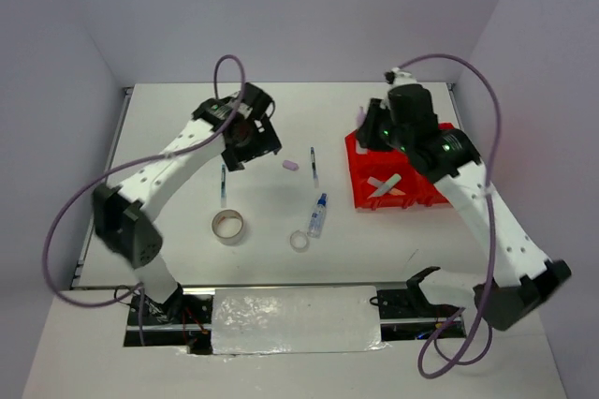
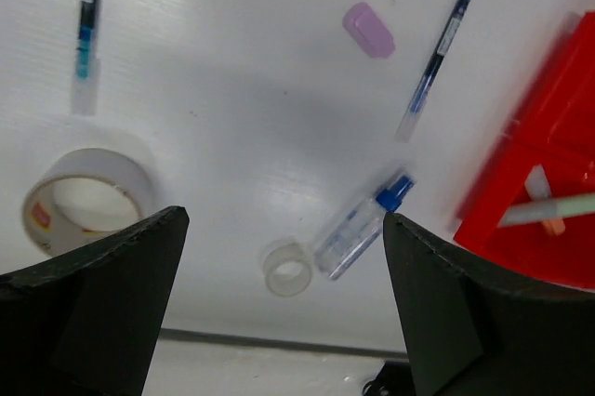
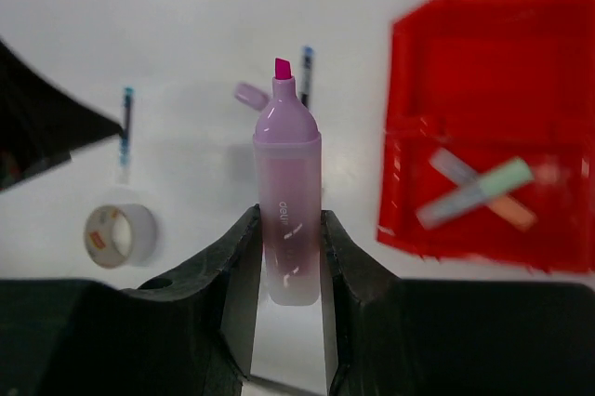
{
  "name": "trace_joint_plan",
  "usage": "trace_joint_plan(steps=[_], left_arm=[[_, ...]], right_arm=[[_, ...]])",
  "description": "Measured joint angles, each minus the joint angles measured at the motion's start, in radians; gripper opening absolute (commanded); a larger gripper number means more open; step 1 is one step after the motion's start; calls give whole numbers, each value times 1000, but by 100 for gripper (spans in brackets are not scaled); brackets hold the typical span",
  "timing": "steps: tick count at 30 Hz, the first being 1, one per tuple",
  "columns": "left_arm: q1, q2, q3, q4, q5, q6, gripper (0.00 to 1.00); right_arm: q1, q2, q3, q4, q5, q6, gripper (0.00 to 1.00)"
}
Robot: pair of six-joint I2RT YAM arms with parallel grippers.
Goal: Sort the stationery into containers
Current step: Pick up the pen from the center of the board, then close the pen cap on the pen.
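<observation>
White table [image 3: 139,33] beneath; purple highlighter [image 3: 288,168] (uncapped) pinched inside right gripper [image 3: 290,229].

The only lettering that can be partly made out is on the purple marker [image 3: 290,182]. Small white letters run lengthwise along its lower barrel and look like "deli", though they are soft enough that the reading is not certain.

The tape roll [image 2: 138,182] carries a small red and yellow label on the inside of its core. It is too small to read from any view.

The bottle [image 2: 358,229] shows blue print along its clear body, blurred beyond reading.

The two pens [image 2: 434,57] [image 2: 86,15] have markings on their barrels, none legible.
</observation>
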Motion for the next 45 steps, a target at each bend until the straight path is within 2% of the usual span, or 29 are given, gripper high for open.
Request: trace_joint_plan(steps=[5, 9, 17, 27, 37, 45], left_arm=[[-34, 349, 326, -117, -51, -170, 96], [-51, 526, 512, -197, -85, -289, 92], [-56, 586, 489, -206, -84, -414, 89], [-54, 665, 474, -40, -82, -437, 90], [-50, 742, 484, -21, -79, -481, 82], [-47, 744, 452, -25, -74, -484, 69]], right_arm=[[-53, -173, -130, -167, 35, -5, 0], [-53, -247, -209, -224, 13, -8, 0], [-56, -354, -327, -248, -79, -8, 0], [-56, -385, -352, -249, -201, -39, 0], [-56, -398, -352, -248, -234, -76, 0], [-56, -381, -352, -248, -253, -88, 0]])
